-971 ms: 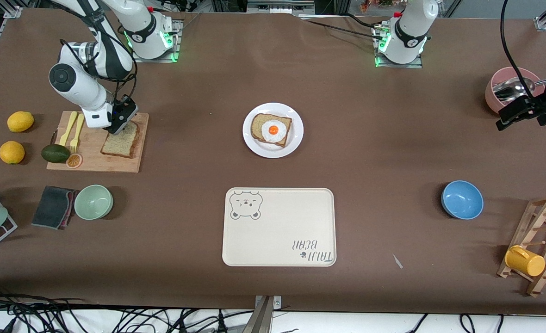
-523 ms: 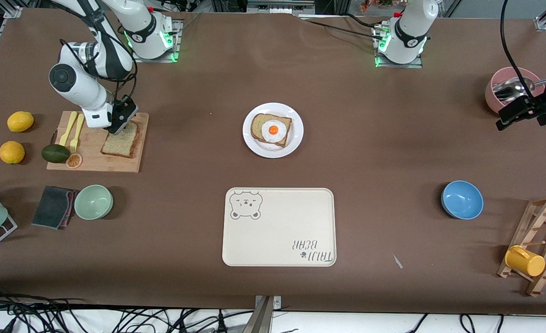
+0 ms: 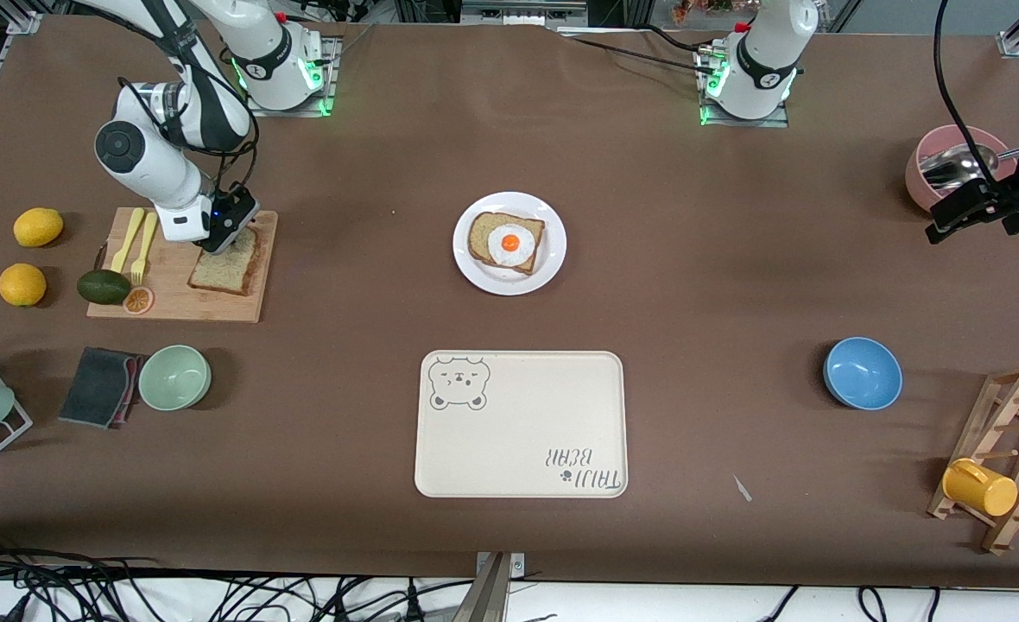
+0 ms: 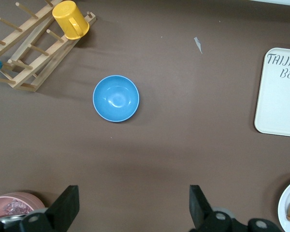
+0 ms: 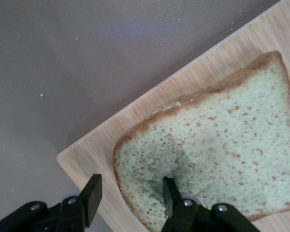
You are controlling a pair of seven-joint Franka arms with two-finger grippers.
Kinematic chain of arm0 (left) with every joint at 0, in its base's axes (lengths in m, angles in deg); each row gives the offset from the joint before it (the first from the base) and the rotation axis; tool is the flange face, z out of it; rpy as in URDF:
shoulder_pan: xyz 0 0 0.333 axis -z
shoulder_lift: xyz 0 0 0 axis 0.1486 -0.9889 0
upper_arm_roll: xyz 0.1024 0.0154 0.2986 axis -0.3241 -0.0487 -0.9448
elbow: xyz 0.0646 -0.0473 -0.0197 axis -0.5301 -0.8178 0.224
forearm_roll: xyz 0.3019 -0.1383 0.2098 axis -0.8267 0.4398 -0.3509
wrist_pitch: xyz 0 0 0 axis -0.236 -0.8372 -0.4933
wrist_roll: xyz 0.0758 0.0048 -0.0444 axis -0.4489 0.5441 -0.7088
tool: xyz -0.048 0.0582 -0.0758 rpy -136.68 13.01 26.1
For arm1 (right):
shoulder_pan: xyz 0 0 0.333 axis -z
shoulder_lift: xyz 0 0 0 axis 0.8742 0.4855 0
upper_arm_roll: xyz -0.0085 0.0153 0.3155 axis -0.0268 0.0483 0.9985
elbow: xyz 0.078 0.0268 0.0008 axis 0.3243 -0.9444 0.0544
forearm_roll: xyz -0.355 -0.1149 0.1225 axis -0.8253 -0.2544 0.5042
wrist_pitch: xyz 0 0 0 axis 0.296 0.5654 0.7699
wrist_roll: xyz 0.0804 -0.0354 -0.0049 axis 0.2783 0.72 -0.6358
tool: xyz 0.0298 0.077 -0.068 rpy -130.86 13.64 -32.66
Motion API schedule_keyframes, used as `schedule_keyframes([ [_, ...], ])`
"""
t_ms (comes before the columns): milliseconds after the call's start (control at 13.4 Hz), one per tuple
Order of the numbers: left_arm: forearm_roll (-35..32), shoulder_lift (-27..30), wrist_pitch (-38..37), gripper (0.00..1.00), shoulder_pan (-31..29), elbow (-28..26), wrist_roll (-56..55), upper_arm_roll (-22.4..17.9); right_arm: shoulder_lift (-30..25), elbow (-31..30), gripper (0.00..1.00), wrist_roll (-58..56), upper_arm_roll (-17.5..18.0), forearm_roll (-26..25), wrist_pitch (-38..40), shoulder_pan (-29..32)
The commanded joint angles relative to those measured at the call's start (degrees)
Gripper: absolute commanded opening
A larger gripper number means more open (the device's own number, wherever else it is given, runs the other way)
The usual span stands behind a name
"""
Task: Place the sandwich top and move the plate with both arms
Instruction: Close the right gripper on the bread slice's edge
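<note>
Nearest the front camera on the brown worktop (image 3: 734, 259) lies a cream tray (image 3: 521, 423) with a bear drawing, nothing on it. A blue bowl (image 3: 863, 372) sits toward the left arm's end, a green bowl (image 3: 174, 377) toward the right arm's end.

Farther from the camera, mid-worktop, stands the white plate (image 3: 509, 243), bearing a bread slice topped with a fried egg (image 3: 510, 244).

Toward the right arm's end lies a wooden cutting board (image 3: 183, 266). The sandwich top (image 3: 226, 263) rests flat on it, at the board's end nearer the plate (a yellow fork and knife lie at the board's other end). The right tool (image 5: 130, 198) is down at the slice's corner farthest from the camera. In the right wrist view its fingers (image 5: 171, 195) stand apart, one over the bread's surface and the other over bare board just outside the crust; they straddle the edge without clamping it.

The left tool (image 4: 133, 208) waits up in the air over bare worktop near a pink bowl (image 3: 950, 164), its fingers spread wide with nothing between them.
</note>
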Motion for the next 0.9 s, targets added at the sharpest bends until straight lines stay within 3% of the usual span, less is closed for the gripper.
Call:
schedule_keyframes([
  [0,1.51,0.45,-0.62,1.00,-0.08,0.42,0.12,0.03,0.22,-0.65,0.46,0.46,-0.20,-0.95,-1.16,0.21],
  [224,1.51,0.45,-0.62,1.00,-0.08,0.33,0.12,0.03,1.54,-0.65,0.40,0.46,-1.87,-0.86,-2.38,0.39],
  [373,1.42,0.45,-0.62,1.00,-0.08,0.42,0.12,0.03,1.89,-0.65,0.22,0.81,-1.87,-0.86,-2.56,0.39],
  [448,1.42,0.45,-0.62,1.00,-0.08,0.42,0.12,0.03,1.81,-0.65,0.04,1.16,-1.87,-0.86,-2.56,0.39],
  [523,1.51,0.45,-0.62,1.00,-0.08,0.42,0.12,0.03,1.72,-0.65,0.00,1.25,-1.87,-0.86,-2.39,0.39],
  [821,1.51,0.45,-0.62,1.00,-0.08,0.42,0.12,0.03,-0.03,-0.65,0.00,2.30,-1.78,-0.86,-0.90,0.30],
])
